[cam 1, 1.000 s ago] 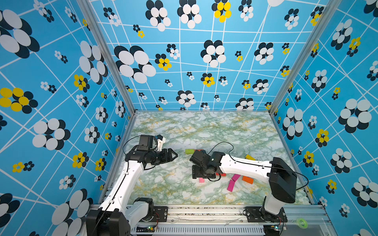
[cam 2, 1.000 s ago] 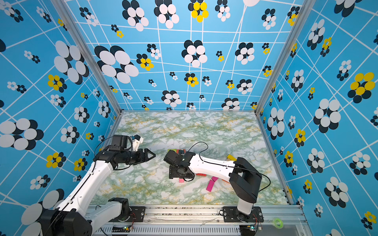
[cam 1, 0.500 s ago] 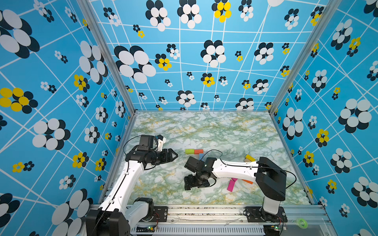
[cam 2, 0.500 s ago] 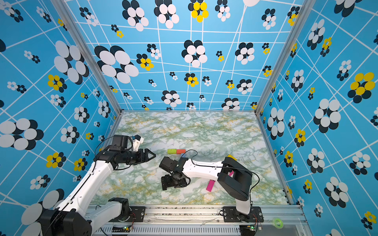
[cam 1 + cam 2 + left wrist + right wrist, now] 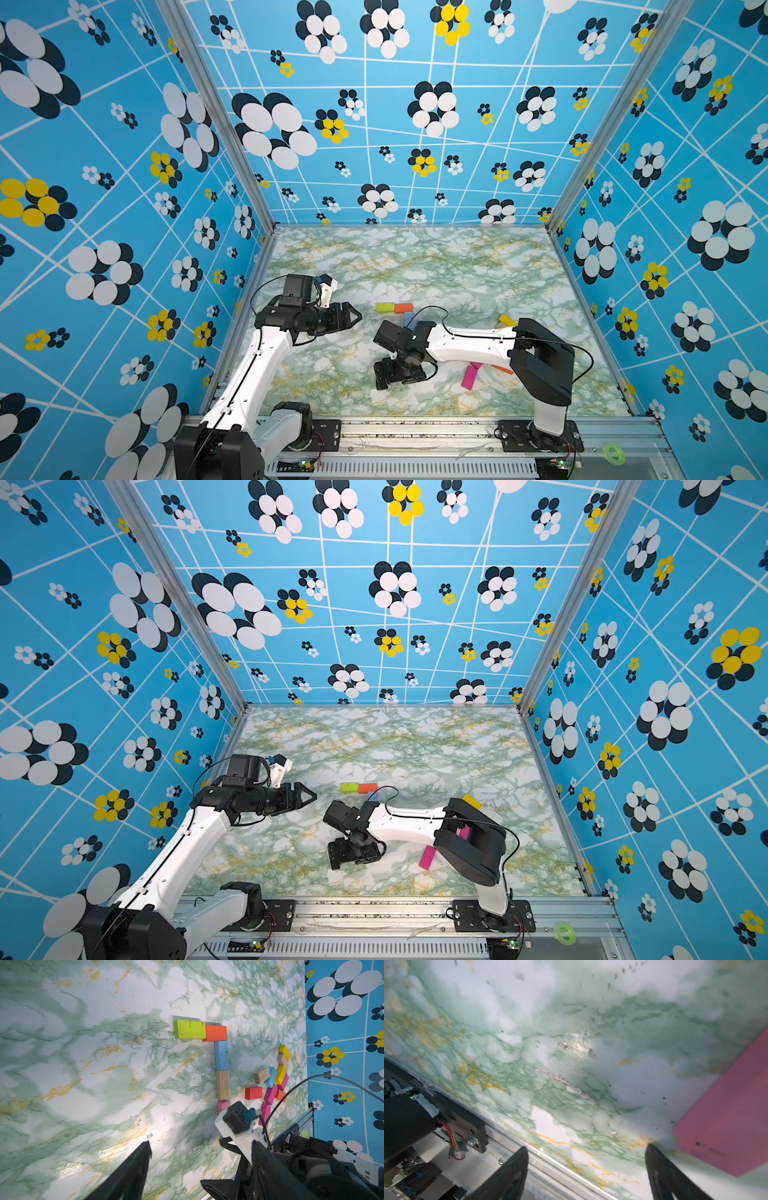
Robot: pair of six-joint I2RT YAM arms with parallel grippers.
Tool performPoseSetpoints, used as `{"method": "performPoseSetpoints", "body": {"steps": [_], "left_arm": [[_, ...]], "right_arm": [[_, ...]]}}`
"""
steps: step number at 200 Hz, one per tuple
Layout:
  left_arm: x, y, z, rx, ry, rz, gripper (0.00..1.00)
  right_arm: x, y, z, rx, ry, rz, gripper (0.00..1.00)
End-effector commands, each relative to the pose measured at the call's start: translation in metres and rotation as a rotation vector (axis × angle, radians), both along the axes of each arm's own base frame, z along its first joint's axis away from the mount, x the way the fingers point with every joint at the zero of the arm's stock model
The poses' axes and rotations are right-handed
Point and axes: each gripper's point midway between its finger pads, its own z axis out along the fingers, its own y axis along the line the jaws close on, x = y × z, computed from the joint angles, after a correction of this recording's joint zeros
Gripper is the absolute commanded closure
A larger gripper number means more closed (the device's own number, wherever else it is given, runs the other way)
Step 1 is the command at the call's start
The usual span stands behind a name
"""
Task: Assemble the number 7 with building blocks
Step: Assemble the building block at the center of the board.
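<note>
On the left side, left gripper [image 5: 348, 318] wide open, holding nothing, up off the marble-look table [image 5: 436, 266]. White left arm [image 5: 257, 374] rising from the front rail [image 5: 415, 432], bent at a black elbow, black fingers [image 5: 135, 1167] pointing sideways toward the middle. Off to its right and apart from it, the number 7 [image 5: 221, 1047], lying flat on the table: green block [image 5: 190, 1029] and orange block [image 5: 216, 1033] touching end to end for the top bar, then light blue block [image 5: 222, 1059], striped wooden block [image 5: 223, 1084] and pink block [image 5: 222, 1105] in a row for the stem. All small, flat and brick-shaped, with smooth tops and a few dark specks. Next, right gripper [image 5: 397, 377], down low near the front of the table, just past the pink end of the stem. Open wide too, with nothing between its fingers [image 5: 512, 1172]. In the right wrist view, pink block close beside one finger; hard to tell if touching. White right arm [image 5: 469, 347] bent at a big black elbow, reaching leftward over the table. Farthest right, a loose heap of spare blocks [image 5: 270, 1082]: yellow, magenta, red, orange, blue and plain wood, some leaning on each other, mostly hidden under the right arm in both top views.
</note>
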Motion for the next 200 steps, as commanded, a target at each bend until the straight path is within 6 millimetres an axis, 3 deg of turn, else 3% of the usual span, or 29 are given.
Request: {"method": "performPoseSetpoints", "body": {"steps": [1, 200], "left_arm": [[-0.005, -0.002, -0.006, 0.004, 0.020, -0.018, 0.21], [-0.004, -0.003, -0.007, -0.002, 0.026, -0.023, 0.21]], "right_arm": [[0.002, -0.004, -0.004, -0.033, 0.002, 0.008, 0.10], [0.018, -0.009, -0.015, -0.045, -0.006, -0.030, 0.10]]}}
